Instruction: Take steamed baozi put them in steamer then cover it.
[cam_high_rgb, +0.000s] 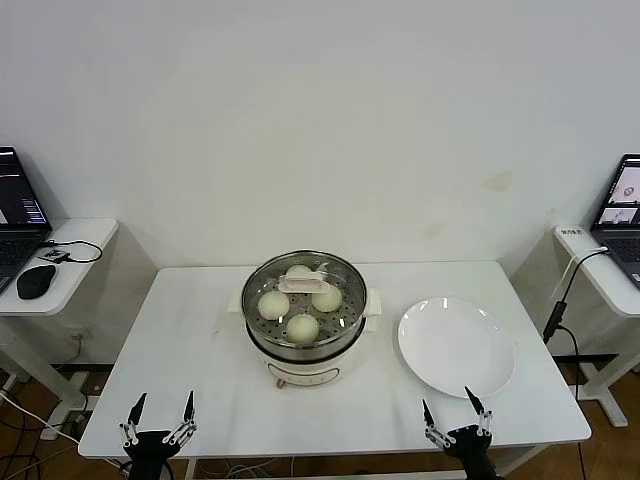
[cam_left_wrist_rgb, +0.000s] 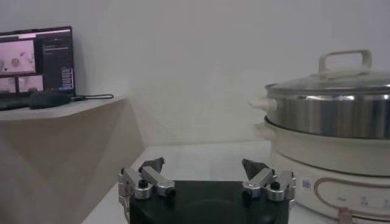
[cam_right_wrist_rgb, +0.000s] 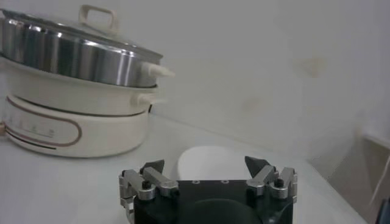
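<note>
You have no brand or wording you can read anywhere; the small sticker and the control markings on the white base of the steamer (cam_high_rgb: 305, 330) in the left wrist view are too small to make out, and the laptop (cam_high_rgb: 20, 215) screens on the side desks show only blurred windows; so look at placement instead; the steamer stands in the middle of the white table (cam_high_rgb: 190, 370), and the cover (cam_high_rgb: 305, 290) sits on top of it, its cream handle upright at the centre; through the glass in your head view you see four steamed baozi (cam_high_rgb: 303, 327) resting on the perforated tray, one near the front, one on each side, one at the back partly behind the handle; neither wrist view shows you the buns, only the steel wall, the lid rim and the handle from the side; the white plate (cam_high_rgb: 456, 347) lies just beside the steamer on the robot's right, bare, and the right wrist view catches its near edge past the fingers; your left gripper (cam_high_rgb: 158, 420) sits at the table's near left edge with its jaws apart, holding nothing; your right gripper (cam_high_rgb: 455, 418) sits at the near right edge, close to the plate's front rim, jaws likewise spread and empty; a black mouse (cam_high_rgb: 36, 281) rests on the left desk.
</note>
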